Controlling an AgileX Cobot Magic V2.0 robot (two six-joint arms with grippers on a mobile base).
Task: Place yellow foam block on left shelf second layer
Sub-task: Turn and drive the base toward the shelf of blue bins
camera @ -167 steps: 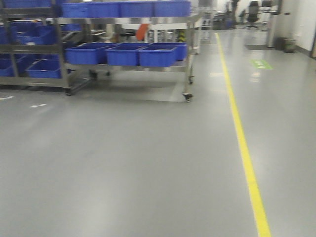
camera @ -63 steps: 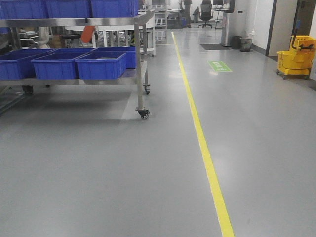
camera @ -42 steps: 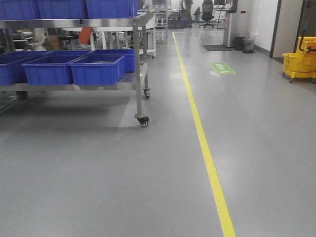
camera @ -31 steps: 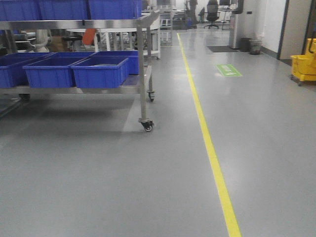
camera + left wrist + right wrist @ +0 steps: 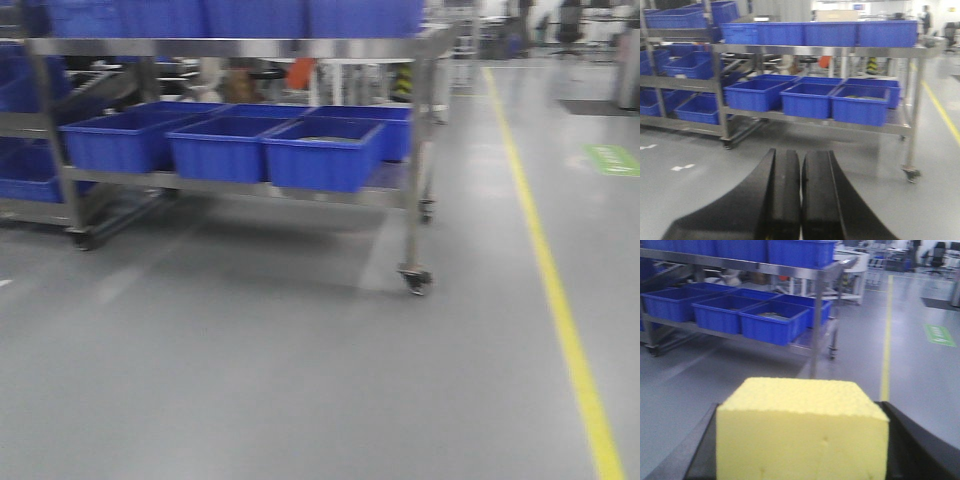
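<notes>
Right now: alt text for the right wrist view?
A yellow foam block fills the foreground, gripped between the dark fingers of the right hand. Behind it stands a steel shelf cart with blue bins on two levels, and a yellow floor line runs off to the right.

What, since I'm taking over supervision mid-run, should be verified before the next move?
1. Grip: yellow foam block sits between the right gripper fingers: ok.
2. Spare arm: left gripper shut, holding nothing: ok.
3. Reach: shelf stands apart across open floor: not ok.
4. Free spot on second layer: cannot tell; blue bins fill the visible level.
5. Sharp views: not ok, blurred.
</notes>
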